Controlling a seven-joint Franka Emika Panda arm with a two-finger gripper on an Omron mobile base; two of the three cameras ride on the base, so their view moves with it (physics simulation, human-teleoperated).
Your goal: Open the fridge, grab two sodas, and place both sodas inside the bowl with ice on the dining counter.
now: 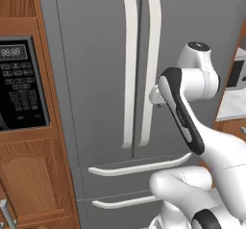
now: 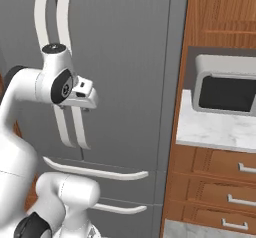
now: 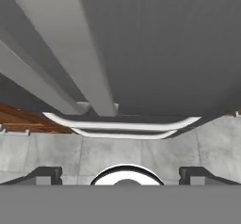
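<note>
The grey fridge (image 1: pixel 96 55) stands straight ahead with both doors shut and two lower drawers with white handles (image 1: pixel 139 167). My gripper (image 1: pixel 154 97) hangs right at the right door's long white handle (image 1: pixel 153 55), about halfway down it, and seems to touch nothing. From the right base view the gripper (image 2: pixel 89 101) sits just in front of that handle (image 2: pixel 80 132). In the hand view the gripper (image 3: pixel 120 173) is open, its fingertips (image 3: pixel 44 173) spread wide with nothing between them, and the handle (image 3: pixel 70 39) runs past on the left. The sodas, the bowl with ice and the dining counter are out of view.
A black microwave (image 1: pixel 21 83) sits in the wooden cabinet (image 1: pixel 29 175) left of the fridge. To the right are a marble counter (image 2: pixel 215 129) with a grey appliance (image 2: pixel 227 89) and wooden drawers (image 2: pixel 220 192). Grey floor tiles (image 3: pixel 47 152) lie below.
</note>
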